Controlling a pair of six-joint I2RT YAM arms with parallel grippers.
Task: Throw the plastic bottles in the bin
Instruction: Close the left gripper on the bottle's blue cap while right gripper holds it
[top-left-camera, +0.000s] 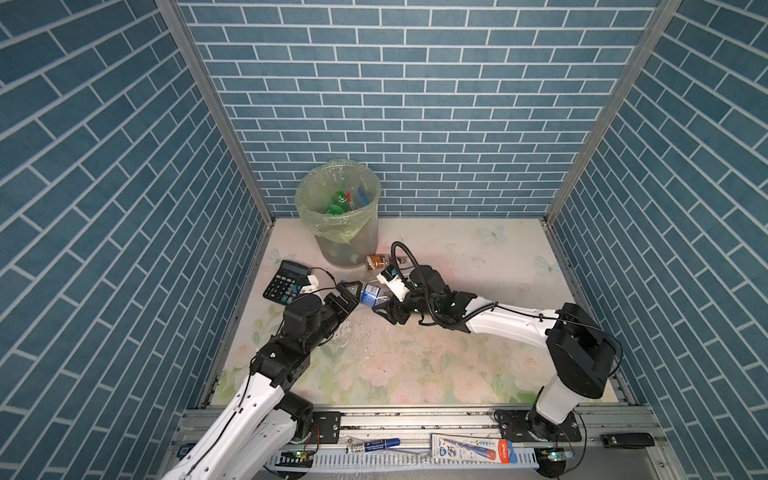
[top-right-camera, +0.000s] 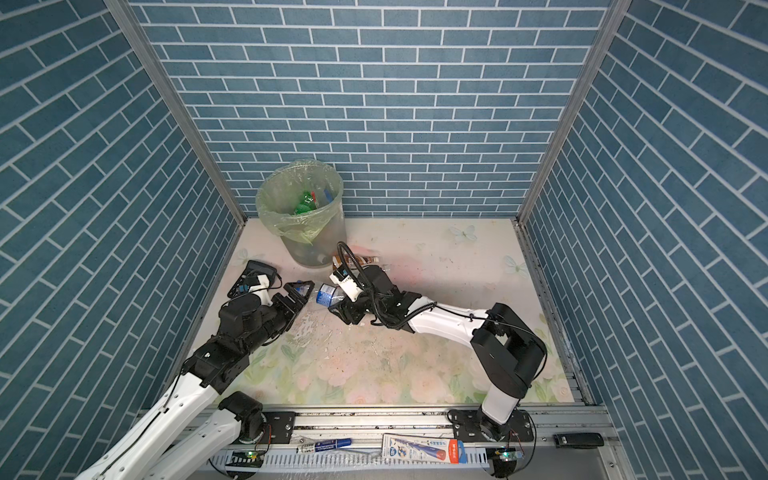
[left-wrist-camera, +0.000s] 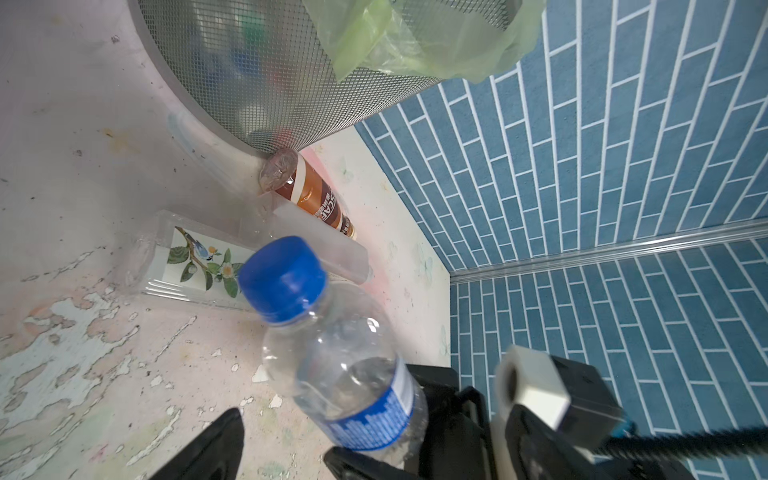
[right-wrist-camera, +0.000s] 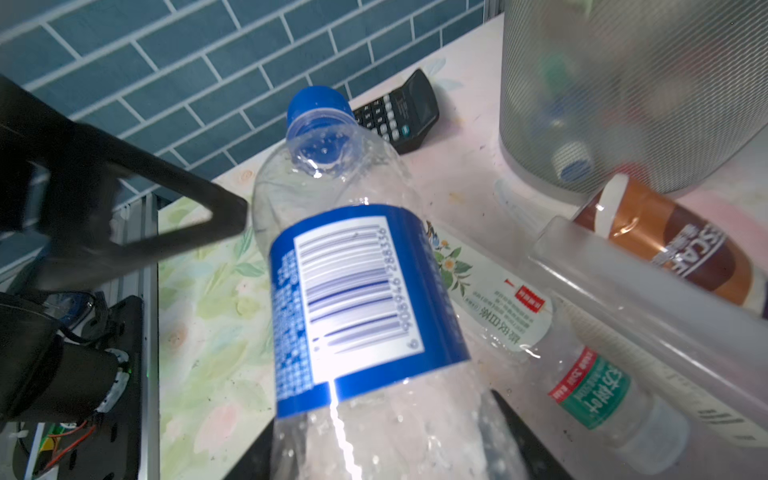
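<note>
My right gripper is shut on the lower body of a clear plastic bottle with a blue label and cap, held low over the table. My left gripper is open, its fingers either side of the bottle's upper half without gripping. The bin stands at the back with bottles inside, one green. At its foot lie a brown-wrapped bottle and clear bottles.
A black calculator lies at the table's left edge, behind the left gripper. Blue brick walls close in three sides. On the front rail lie a marker, a tube pack and a black device.
</note>
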